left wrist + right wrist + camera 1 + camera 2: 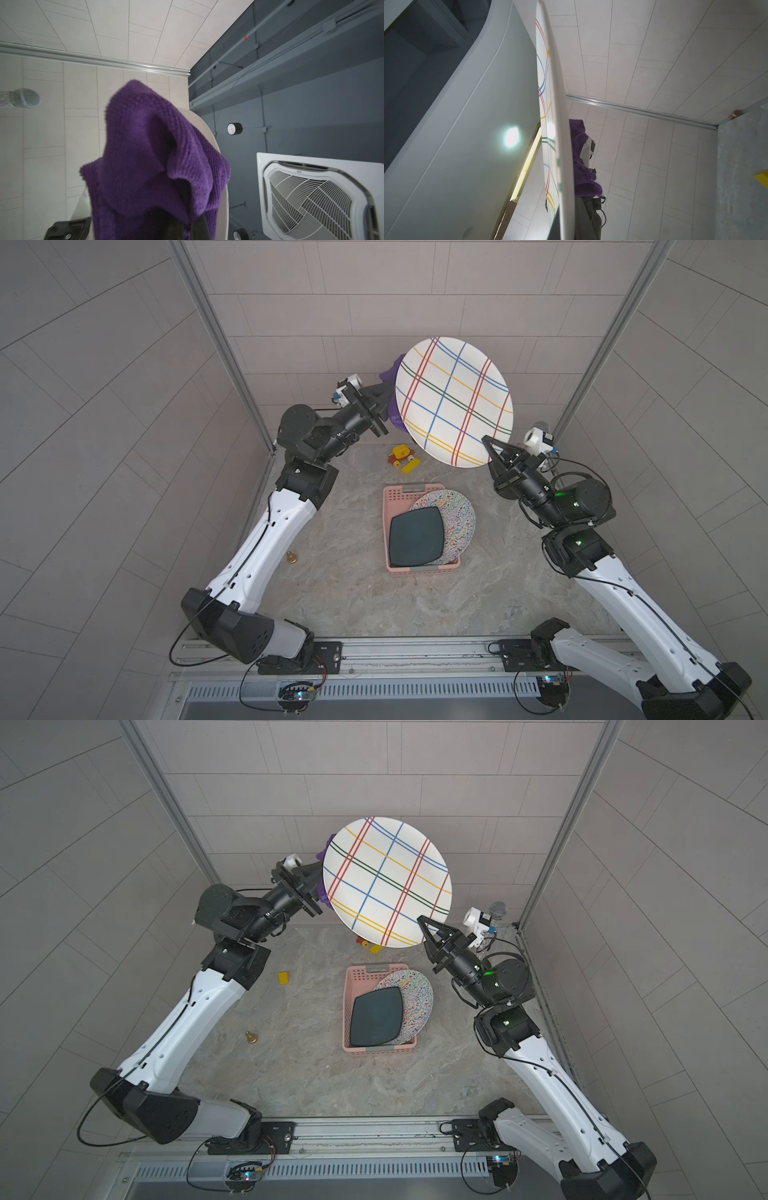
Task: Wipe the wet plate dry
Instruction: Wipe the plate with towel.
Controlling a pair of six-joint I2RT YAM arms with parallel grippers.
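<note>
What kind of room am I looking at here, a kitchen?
Probably a mock kitchen booth for robot trials, not a real home: grey tiled panel walls, a pink plastic basket of plates, and two white robot arms bolted to a metal rail.

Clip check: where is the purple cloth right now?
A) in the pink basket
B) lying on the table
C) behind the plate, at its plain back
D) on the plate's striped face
C: the right wrist view shows the purple cloth at the plain back side of the striped plate, held by the left gripper; the striped face is bare in both top views.
</note>
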